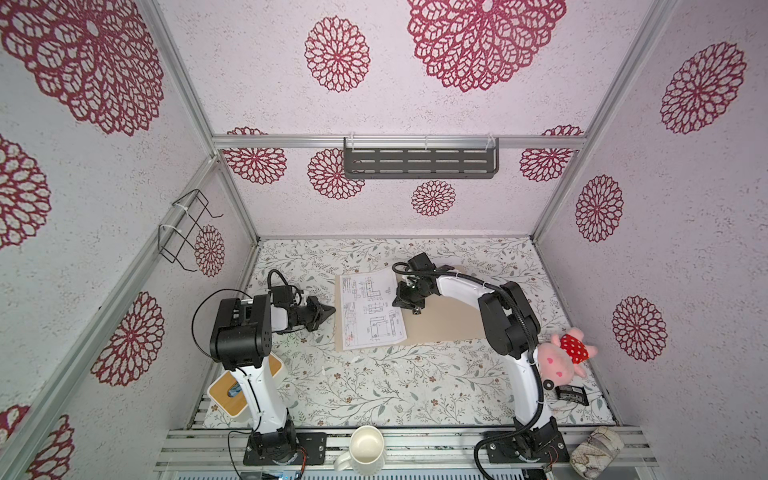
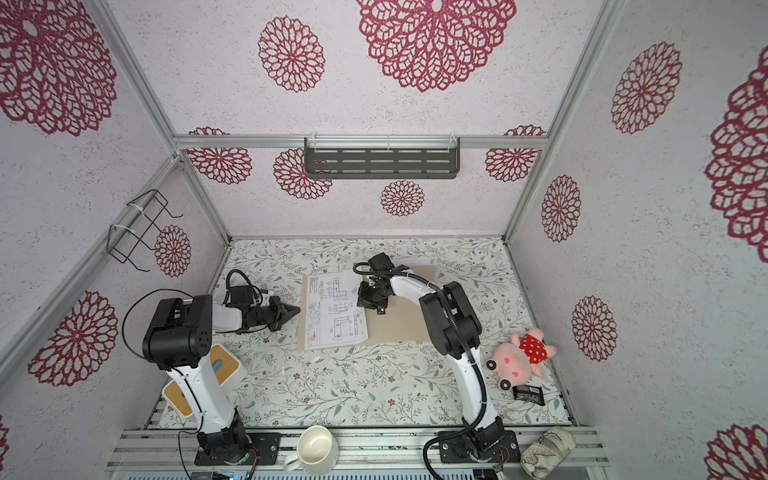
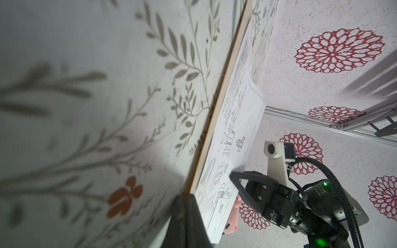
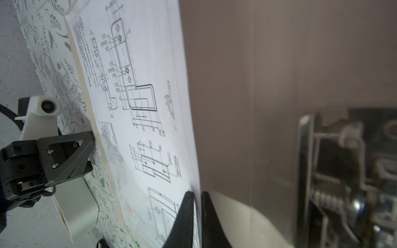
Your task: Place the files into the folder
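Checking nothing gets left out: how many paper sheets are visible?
1 for certain: the drawing sheet lies on the folder's left half, its right edge between the right gripper's part-open fingers. A second sheet may be hidden beneath.

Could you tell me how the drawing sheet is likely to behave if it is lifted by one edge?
The drawing sheet is probably floppy: it is thin, and in the left wrist view its edge by the right end effector seems to curl off the folder. It is likely light, and may slide on the folder's smooth card.
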Controlling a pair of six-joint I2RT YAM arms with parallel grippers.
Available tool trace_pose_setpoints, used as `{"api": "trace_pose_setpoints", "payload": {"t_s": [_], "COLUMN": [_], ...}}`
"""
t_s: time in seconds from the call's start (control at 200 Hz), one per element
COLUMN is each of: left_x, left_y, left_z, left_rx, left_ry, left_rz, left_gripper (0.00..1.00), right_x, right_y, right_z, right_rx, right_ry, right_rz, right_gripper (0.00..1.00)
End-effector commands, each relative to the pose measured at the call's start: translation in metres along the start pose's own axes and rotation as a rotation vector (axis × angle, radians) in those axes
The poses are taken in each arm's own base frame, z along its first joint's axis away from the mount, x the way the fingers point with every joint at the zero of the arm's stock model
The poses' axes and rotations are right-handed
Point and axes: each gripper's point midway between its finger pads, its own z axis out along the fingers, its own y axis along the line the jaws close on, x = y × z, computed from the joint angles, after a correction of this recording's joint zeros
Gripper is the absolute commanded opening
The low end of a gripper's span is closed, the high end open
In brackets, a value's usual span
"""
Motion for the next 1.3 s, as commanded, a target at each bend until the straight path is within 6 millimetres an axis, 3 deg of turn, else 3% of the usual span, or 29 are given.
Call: {"api": "trace_pose_setpoints", "payload": {"t_s": [0.0, 0.185, 0.666, 0.786, 0.891, 0.971, 1.021, 1.031, 1.156, 1.296], "left_x": [0.010, 0.008, 0.010, 0.009, 0.008, 0.005, 0.004, 0.003, -0.003, -0.012], "left_y": [0.014, 0.012, 0.010, 0.010, 0.009, 0.006, 0.009, 0.000, -0.008, -0.023], "left_z": [0.005, 0.006, 0.010, 0.009, 0.006, 0.002, 0.001, -0.004, -0.014, -0.028], "left_rx": [-0.033, -0.029, -0.029, -0.031, -0.034, -0.047, -0.072, -0.064, -0.126, -0.191], "left_ry": [0.015, 0.010, 0.013, 0.011, 0.008, -0.004, -0.006, -0.017, -0.040, -0.089], "left_rz": [-0.028, -0.031, -0.026, -0.028, -0.034, -0.034, -0.042, -0.022, -0.003, 0.028], "left_gripper": [0.01, 0.01, 0.01, 0.01, 0.03, 0.11, 0.22, 0.24, 0.55, 0.73], "right_x": [-0.005, 0.002, 0.006, 0.004, -0.003, -0.008, -0.011, -0.012, -0.021, -0.027], "right_y": [0.015, 0.009, 0.011, 0.010, 0.009, 0.008, 0.009, 0.009, 0.014, 0.012], "right_z": [-0.025, -0.023, -0.016, -0.019, -0.029, -0.038, -0.044, -0.046, -0.061, -0.079], "right_rx": [-0.019, -0.006, -0.034, -0.016, 0.013, 0.037, 0.053, 0.054, 0.068, 0.112], "right_ry": [-0.041, -0.020, -0.018, -0.026, -0.058, -0.087, -0.108, -0.114, -0.179, -0.246], "right_rz": [-0.027, -0.015, -0.002, -0.006, -0.012, -0.011, -0.016, -0.016, -0.020, -0.028], "right_gripper": [0.07, 0.04, 0.06, 0.12, 0.29, 0.38, 0.42, 0.43, 0.44, 0.47]}}
